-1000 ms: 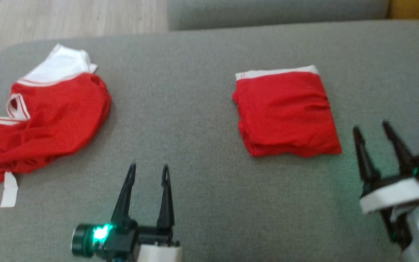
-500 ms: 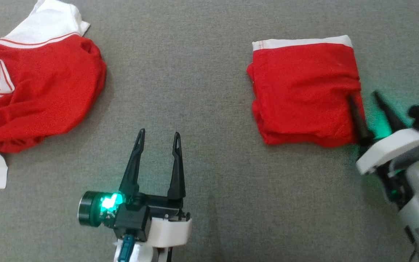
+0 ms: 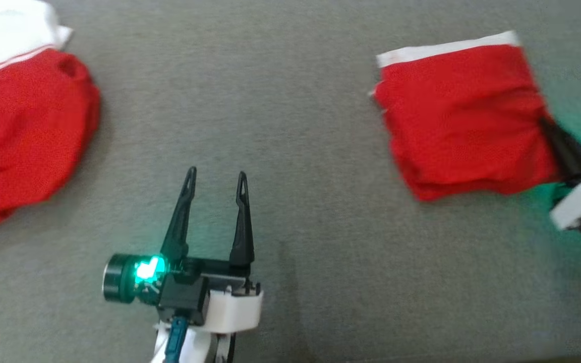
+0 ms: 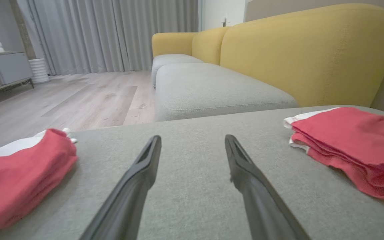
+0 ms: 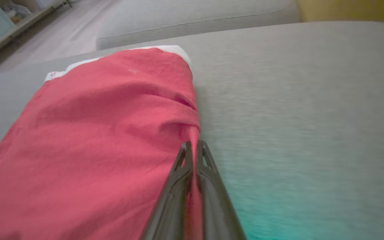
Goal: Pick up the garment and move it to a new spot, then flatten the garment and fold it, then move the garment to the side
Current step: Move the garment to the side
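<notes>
The folded red garment (image 3: 464, 116), with a white band along its top edge, lies at the upper right of the head view on the grey cushion (image 3: 290, 101). The right hand (image 3: 547, 128) reaches in from the right edge of that frame, its two dark fingers pressed together on the garment's right border. In the right wrist view, at the lower middle, a thin ridge of red cloth is pinched between the closed fingers, and the fabric puckers into a fold just above the fingertips. The left hand (image 3: 215, 176) sits at the lower middle of the head view, its fingers spread apart with nothing between them, over bare cushion and well apart from both pieces of cloth. A crumpled red garment (image 3: 23, 136) with white trim fills the left edge of the head view. In the left wrist view, a yellow sofa back (image 4: 305, 50) rises at the upper right and a wooden floor (image 4: 78, 96) shows at the left.
</notes>
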### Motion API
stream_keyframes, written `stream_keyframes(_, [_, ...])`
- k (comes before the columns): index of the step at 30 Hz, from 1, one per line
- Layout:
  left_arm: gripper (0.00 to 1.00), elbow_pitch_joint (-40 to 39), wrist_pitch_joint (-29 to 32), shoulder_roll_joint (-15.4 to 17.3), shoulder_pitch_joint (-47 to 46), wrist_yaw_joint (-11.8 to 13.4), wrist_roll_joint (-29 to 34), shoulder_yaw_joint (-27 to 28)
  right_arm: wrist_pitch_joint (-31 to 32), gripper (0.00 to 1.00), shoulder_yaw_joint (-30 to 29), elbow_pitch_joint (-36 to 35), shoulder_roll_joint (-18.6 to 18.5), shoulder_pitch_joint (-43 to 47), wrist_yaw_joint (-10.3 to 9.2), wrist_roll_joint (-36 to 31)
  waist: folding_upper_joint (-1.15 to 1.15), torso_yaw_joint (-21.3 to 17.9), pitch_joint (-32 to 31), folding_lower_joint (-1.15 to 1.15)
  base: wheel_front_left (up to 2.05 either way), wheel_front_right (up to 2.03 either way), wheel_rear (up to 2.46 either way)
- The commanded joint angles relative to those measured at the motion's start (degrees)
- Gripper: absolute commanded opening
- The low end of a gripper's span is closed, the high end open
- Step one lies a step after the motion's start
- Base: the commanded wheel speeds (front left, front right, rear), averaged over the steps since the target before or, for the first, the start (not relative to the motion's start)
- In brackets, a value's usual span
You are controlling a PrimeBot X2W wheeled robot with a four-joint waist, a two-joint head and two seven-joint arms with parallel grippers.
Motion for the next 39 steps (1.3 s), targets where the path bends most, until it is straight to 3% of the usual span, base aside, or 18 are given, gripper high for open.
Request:
stream_keyframes(1, [1.0,-1.88,-0.29,-0.08,-2.43,-0.19,0.9,1.9,-1.18,0.0,0.13,-1.39,-4.51,-0.54,-0.04,1.14,0.0,-3.24,2.65,0.0,0.0,0.0,0.0])
stream_keyframes(10, [1.0,-1.29,-0.29,0.99,-9.16,-1.64,3.55,2.47,-5.25,0.0,-4.2,4.48,-15.27,-5.6,-0.04,2.12,0.0,-9.96,10.65,0.0,0.0,0.0,0.0])
stream_keyframes(18, [1.0,-0.97,-0.29,1.02,-14.13,-1.81,4.14,2.18,-8.62,0.0,-12.31,17.27,-16.45,-12.46,-0.04,-4.79,0.0,-9.85,14.46,0.0,0.0,0.0,0.0])
stream_keyframes(19, [1.0,-0.9,-0.29,0.99,-14.26,-1.77,4.02,2.08,-8.81,0.77,-13.4,18.7,-16.0,-13.26,-0.04,-6.68,0.0,-9.76,14.55,0.0,0.0,0.0,0.0])
stream_keyframes(20, [1.0,-0.79,-0.29,0.95,-14.36,-1.75,3.87,1.95,-8.96,1.0,-14.43,19.89,-15.52,-14.0,-0.04,-8.82,0.0,-9.6,14.55,0.0,0.0,0.0,0.0])
stream_keyframes(27, [1.0,0.24,-0.29,0.62,-14.01,-1.35,2.61,1.39,-9.12,1.0,-23.21,19.77,-11.03,-15.44,-0.04,-24.64,0.0,-7.89,11.25,0.0,0.0,0.0,0.0])
stream_keyframes(32, [1.0,1.23,-0.29,0.3,-12.2,-0.82,1.0,1.34,-9.13,1.0,-28.09,13.2,-1.36,-9.21,-0.04,-32.37,0.0,-5.84,5.35,0.0,0.0,0.0,0.0])
stream_keyframes(39, [1.0,4.83,-0.29,0.01,-7.45,-1.24,-2.28,2.3,-9.14,1.0,-23.12,2.66,10.83,1.95,-0.04,-32.22,0.0,-3.25,-4.89,0.0,0.0,0.0,0.0])
